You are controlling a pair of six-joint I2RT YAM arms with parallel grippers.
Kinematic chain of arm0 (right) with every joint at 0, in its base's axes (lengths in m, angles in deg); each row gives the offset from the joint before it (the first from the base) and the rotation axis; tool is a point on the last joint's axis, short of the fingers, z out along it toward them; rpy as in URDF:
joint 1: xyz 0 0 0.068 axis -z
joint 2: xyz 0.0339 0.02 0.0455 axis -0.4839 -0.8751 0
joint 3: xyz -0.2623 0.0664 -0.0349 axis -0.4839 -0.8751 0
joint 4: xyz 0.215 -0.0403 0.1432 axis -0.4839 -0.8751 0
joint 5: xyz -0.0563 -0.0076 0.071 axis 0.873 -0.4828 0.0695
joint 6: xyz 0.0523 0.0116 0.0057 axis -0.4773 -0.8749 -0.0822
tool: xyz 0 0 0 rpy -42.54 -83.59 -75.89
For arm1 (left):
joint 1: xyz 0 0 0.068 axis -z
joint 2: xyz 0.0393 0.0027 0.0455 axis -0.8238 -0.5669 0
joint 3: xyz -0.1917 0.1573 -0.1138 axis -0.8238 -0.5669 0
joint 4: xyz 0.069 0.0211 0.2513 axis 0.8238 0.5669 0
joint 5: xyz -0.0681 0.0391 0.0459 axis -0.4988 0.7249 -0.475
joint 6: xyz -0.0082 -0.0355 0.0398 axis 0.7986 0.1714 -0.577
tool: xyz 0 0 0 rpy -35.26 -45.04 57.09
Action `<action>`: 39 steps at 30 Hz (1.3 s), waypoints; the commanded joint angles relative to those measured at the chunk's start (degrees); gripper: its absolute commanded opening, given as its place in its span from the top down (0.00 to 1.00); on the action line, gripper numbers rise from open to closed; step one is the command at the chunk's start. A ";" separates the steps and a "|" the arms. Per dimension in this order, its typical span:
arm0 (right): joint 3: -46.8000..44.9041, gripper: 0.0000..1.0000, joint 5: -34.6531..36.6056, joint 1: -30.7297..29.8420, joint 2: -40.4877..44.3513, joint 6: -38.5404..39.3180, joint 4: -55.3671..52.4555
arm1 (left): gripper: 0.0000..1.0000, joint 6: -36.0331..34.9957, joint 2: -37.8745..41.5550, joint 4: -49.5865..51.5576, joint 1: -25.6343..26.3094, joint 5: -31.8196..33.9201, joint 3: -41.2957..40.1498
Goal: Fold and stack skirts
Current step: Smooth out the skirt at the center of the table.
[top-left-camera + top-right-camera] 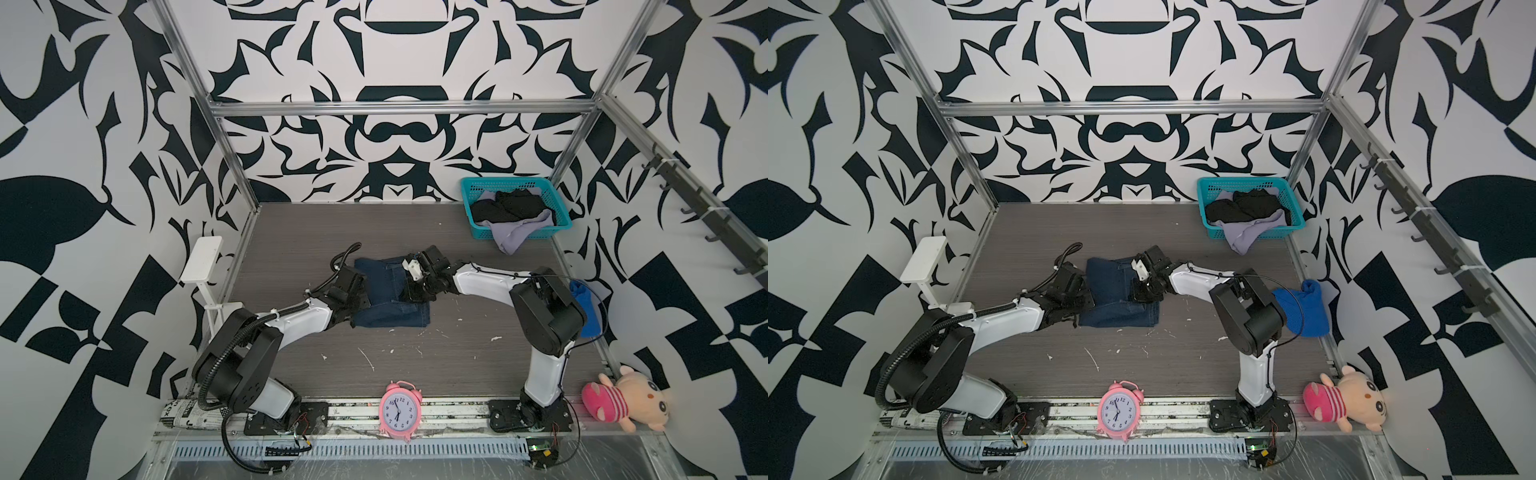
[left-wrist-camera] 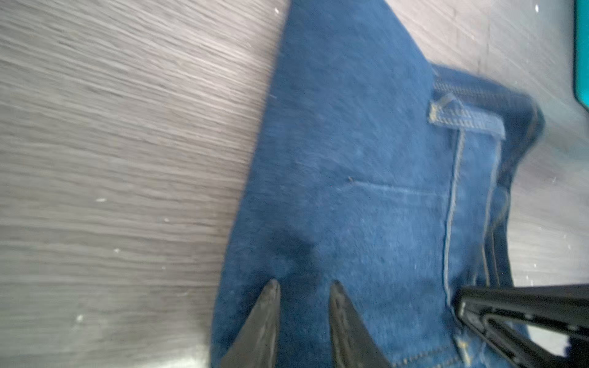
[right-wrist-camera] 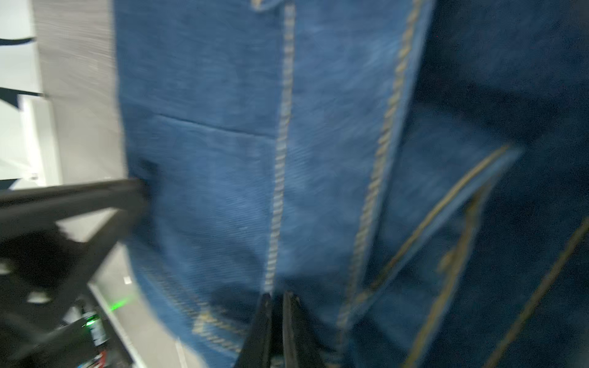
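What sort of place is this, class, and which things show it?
Probably a robot test cell: an aluminium frame boxes in the table, the left arm and right arm are bolted at its front edge, and both reach a denim skirt.

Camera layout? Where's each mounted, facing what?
Top views: stereo head high behind the arm bases, looking down on the table; both arms, denim skirt and basket show.
Left wrist: on the left arm, facing along the left gripper onto the denim.
Right wrist: on the right arm, facing along the right gripper onto the denim's seams.
Shared: all show the denim skirt; each wrist view catches the other gripper.
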 commanded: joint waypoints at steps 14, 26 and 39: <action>3.90 0.85 1.51 0.67 3.56 0.97 -0.87 | 0.61 -7.52 3.58 3.77 -3.75 -1.87 10.03; 13.96 0.85 1.56 1.63 -8.40 -2.48 1.82 | 0.65 -8.84 -17.26 -0.34 -10.25 -10.60 19.73; 7.23 0.81 -9.46 2.04 6.99 -2.67 2.83 | 0.63 -5.86 -7.18 0.91 -12.60 -11.36 14.97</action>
